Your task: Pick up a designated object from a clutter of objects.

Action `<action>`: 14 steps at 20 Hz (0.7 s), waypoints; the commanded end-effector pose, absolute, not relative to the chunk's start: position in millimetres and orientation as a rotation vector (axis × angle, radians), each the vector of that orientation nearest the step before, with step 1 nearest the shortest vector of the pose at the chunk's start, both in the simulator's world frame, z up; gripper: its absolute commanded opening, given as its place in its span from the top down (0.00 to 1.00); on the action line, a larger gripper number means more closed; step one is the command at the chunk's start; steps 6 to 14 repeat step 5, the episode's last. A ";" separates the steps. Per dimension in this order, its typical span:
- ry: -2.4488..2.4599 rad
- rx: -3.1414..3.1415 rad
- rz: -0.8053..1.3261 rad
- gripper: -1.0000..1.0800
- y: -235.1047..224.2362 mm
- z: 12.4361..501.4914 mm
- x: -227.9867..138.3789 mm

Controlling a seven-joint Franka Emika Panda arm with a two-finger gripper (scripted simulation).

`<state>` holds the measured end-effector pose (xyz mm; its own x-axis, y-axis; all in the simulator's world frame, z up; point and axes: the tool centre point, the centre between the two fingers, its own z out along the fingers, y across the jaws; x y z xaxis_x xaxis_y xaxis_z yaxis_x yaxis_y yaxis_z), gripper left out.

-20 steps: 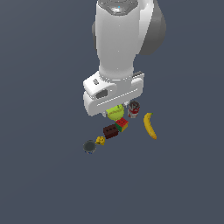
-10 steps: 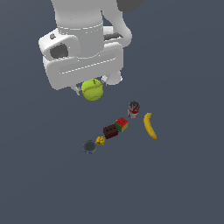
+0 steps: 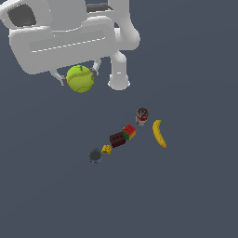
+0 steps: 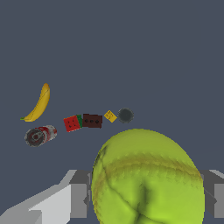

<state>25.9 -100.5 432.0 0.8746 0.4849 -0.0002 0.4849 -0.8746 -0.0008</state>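
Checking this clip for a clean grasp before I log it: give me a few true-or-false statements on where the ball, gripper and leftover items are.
1. The tennis ball sits between the fingers of the gripper. True.
2. The ball rests on the floor beside the cube. False: it is held apart from the items lying below.
3. The banana lies nearest the red-labelled can. True.
4. The dark brown brick is stacked on the cube. False: they lie side by side.
5. The tiny yellow piece lies between brick and dark grey round object. True.

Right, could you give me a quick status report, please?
Gripper shut on tennis ball. Ball held high above the floor. Banana, can, cube and brick lie below, apart from it.
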 end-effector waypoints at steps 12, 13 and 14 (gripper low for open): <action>-0.788 -3.041 0.000 1.00 -106.4 440.8 26.6; -0.788 -3.041 0.000 1.00 -106.4 440.8 26.6; -0.788 -3.041 0.000 1.00 -106.4 440.8 26.6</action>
